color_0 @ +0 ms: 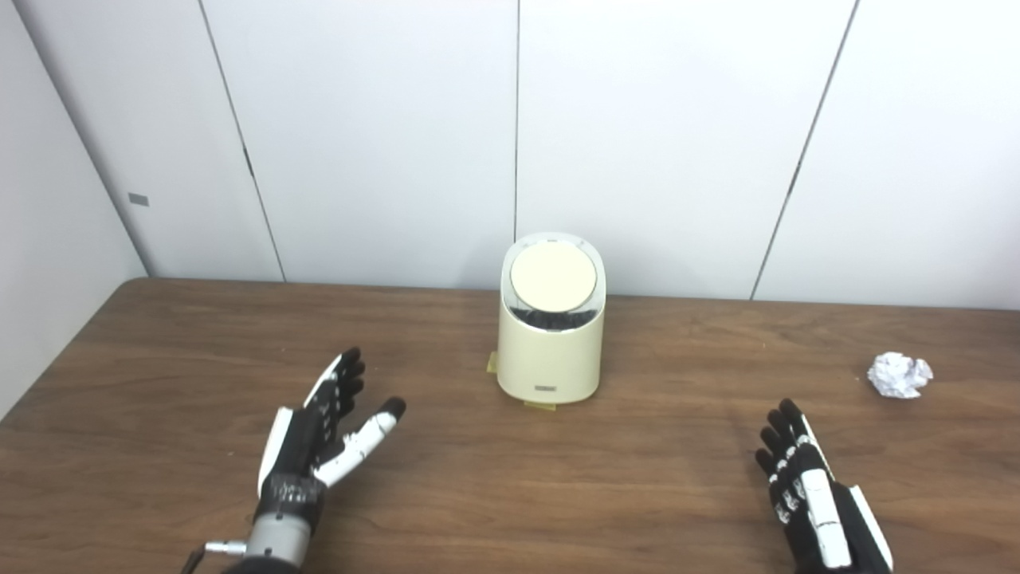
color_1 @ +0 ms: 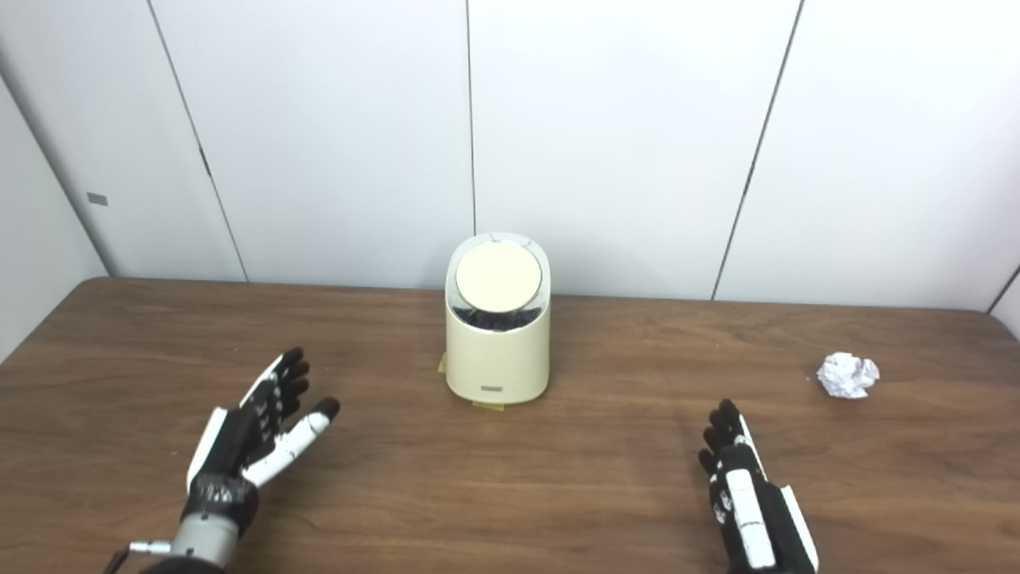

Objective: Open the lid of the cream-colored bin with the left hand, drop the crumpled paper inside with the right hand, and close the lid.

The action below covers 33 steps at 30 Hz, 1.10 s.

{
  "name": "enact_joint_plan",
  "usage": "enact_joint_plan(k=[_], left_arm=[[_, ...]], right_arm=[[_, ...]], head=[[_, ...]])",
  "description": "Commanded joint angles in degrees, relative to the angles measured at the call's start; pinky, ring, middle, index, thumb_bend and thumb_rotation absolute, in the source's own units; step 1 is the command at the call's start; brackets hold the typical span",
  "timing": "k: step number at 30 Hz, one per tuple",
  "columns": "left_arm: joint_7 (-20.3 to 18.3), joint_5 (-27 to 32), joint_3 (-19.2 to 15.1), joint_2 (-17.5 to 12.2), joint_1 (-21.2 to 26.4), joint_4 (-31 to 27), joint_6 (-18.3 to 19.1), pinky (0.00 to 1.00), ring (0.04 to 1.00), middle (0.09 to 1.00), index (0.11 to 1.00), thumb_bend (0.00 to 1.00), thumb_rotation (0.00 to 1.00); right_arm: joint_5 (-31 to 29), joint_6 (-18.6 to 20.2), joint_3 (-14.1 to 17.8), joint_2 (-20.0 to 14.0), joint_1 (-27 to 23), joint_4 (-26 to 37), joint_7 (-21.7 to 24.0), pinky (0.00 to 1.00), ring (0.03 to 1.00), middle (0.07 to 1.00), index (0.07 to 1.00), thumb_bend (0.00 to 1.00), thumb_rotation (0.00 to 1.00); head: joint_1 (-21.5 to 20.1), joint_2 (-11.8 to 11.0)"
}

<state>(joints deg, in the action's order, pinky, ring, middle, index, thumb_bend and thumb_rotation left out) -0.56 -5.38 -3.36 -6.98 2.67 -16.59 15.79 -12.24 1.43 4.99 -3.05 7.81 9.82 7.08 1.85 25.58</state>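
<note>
Both hands empty over the desk, bin lid down.

I see the cream-colored bin [color_0: 550, 335] standing mid-desk [color_0: 159, 359] near the wall, its round lid [color_0: 553, 277] closed. My left hand [color_0: 323, 430] hovers left of it, fingers spread and holding nothing. My right hand [color_0: 809, 490] is likewise splayed and empty, with the crumpled paper [color_0: 899, 375] lying beyond it, well apart from the bin.

Cream bin [color_0: 550, 339] upright, lid [color_0: 553, 276] shut, crumpled paper [color_0: 899, 375] right.

A brown wooden table [color_0: 199, 343] carries a cream-colored bin [color_0: 550, 351] and, well apart, crumpled paper [color_0: 899, 375]
</note>
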Motion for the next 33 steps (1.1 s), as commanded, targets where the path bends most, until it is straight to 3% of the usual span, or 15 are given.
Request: enact_joint_plan(k=[1, 6, 17, 27, 33], left_arm=[[0.2, -1.1, 0.7, 0.2, 4.0, -2.2, 1.3, 0.91, 0.904, 0.917, 0.953, 0.79, 0.38], [-0.2, -3.0, 2.3, -0.5, 8.0, -2.0, 3.9, 0.84, 0.872, 0.900, 0.925, 0.82, 0.35], [-1.9, -6.5, 6.5, -1.9, 17.6, 2.1, 6.2, 0.80, 0.875, 0.898, 0.912, 0.82, 0.31], [-2.3, -9.9, 9.2, -1.5, 23.8, 6.3, 8.9, 0.84, 0.876, 0.889, 0.915, 0.84, 0.34], [-2.2, -11.7, 10.6, -2.0, 28.0, 11.0, 8.0, 0.83, 0.872, 0.888, 0.909, 0.86, 0.35]], right_arm=[[-0.4, -2.5, -0.7, 0.4, 3.7, -3.1, 1.0, 1.00, 1.000, 1.000, 0.995, 0.46, 0.83], [-0.4, -3.0, -0.7, 0.4, 3.9, -3.6, 1.1, 1.00, 1.000, 1.000, 0.993, 0.47, 0.84], [-0.1, -3.8, -0.9, 0.5, 3.7, -5.0, 1.1, 1.00, 1.000, 1.000, 0.992, 0.47, 0.82], [0.4, -4.0, -1.2, 0.5, 3.7, -5.3, 0.9, 1.00, 1.000, 1.000, 0.995, 0.48, 0.82], [0.8, -3.7, -1.4, 0.8, 4.0, -5.0, 0.7, 1.00, 1.000, 1.000, 0.985, 0.47, 0.83]], head=[[0.1, -0.4], [-0.1, -0.8], [-0.2, -1.9], [-0.5, -1.8], [-0.5, -1.7]])
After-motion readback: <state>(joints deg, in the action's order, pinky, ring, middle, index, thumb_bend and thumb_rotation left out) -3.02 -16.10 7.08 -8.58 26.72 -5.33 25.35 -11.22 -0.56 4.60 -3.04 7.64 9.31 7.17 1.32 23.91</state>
